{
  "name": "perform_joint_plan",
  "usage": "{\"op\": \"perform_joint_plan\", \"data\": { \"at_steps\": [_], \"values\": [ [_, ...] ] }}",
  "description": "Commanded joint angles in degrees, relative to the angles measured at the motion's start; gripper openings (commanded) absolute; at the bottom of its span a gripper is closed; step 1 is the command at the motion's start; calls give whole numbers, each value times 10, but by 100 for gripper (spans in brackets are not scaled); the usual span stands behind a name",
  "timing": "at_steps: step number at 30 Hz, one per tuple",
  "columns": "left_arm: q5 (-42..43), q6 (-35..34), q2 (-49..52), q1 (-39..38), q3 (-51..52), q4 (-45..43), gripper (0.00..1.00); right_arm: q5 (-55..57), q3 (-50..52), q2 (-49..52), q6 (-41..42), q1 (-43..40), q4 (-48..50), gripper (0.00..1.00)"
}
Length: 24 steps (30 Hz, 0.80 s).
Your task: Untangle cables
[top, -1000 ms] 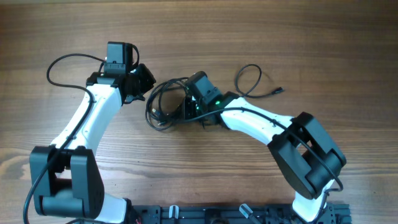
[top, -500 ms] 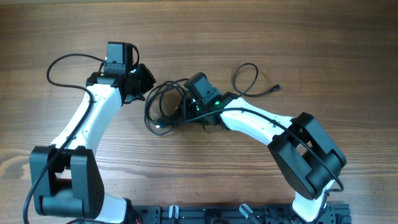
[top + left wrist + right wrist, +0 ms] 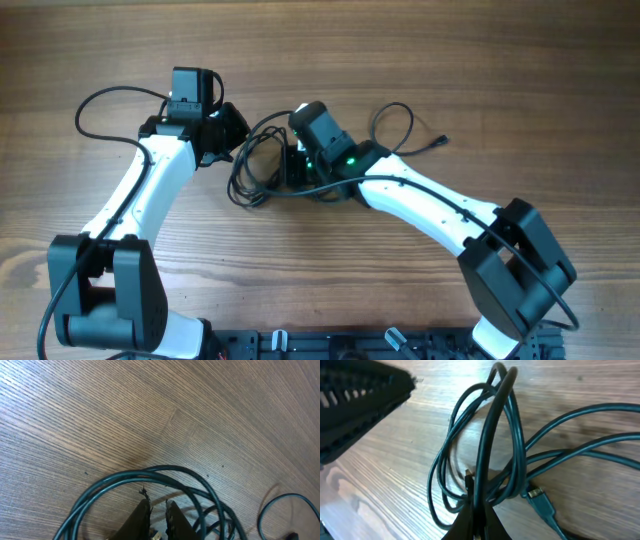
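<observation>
The cables (image 3: 255, 172) lie as a tangled black bundle of loops on the wooden table between my two grippers. One strand (image 3: 405, 112) trails off to the right and ends in a small plug (image 3: 443, 140). My left gripper (image 3: 232, 136) sits at the bundle's upper left edge. In the left wrist view its jaws (image 3: 157, 505) stand nearly together, with a small metallic plug end low between them and cable loops (image 3: 165, 471) curving just ahead. My right gripper (image 3: 292, 165) (image 3: 478, 505) is shut on one strand, which rises between its fingers. A plug (image 3: 540, 500) lies beside it.
The left arm's own thicker black wire (image 3: 95, 105) loops out at the far left. A black rail (image 3: 330, 345) runs along the table's front edge. The left gripper shows as a dark blurred shape (image 3: 360, 395) at the top left of the right wrist view.
My right gripper has closed on a strand and moved up and left with it. The bundle has bunched toward the left gripper, and the right-hand plug end has slid slightly left. The left arm held still.
</observation>
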<state>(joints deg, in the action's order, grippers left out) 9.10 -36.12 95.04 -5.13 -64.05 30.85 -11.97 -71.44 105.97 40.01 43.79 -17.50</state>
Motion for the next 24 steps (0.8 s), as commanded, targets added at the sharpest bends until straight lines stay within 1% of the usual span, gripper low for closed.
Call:
{"op": "perform_joint_plan", "data": {
  "at_steps": [1, 3, 4, 6, 7, 10, 14, 17, 21, 24],
  "values": [
    [-4, -3, 8, 3, -5, 0, 14, 8, -9, 19, -27, 10, -1, 4],
    [-9, -3, 8, 3, -5, 1, 14, 22, -9, 18, -58, 6, -14, 4],
    [-11, -3, 8, 3, -5, 2, 14, 24, -12, 16, -59, 1, -25, 4],
    [-10, -3, 8, 3, -5, 2, 14, 23, -30, 10, -55, -16, -72, 4],
    [-10, -3, 8, 3, -5, 2, 14, 23, -52, 7, -56, -29, -116, 4],
    [-10, -3, 8, 3, -5, 2, 14, 10, -85, 3, -60, -50, -169, 4],
    [-10, -3, 8, 3, -5, 2, 14, -36, -91, 3, -80, -63, -171, 4],
    [-10, -3, 8, 3, -5, 2, 14, -28, -91, 3, -101, -63, -173, 4],
    [-10, -3, 8, 3, -5, 2, 14, 17, -91, 3, -130, -64, -173, 4],
    [-10, -3, 8, 3, -5, 2, 14, 8, -91, 3, -160, -65, -183, 5]
  ]
}}
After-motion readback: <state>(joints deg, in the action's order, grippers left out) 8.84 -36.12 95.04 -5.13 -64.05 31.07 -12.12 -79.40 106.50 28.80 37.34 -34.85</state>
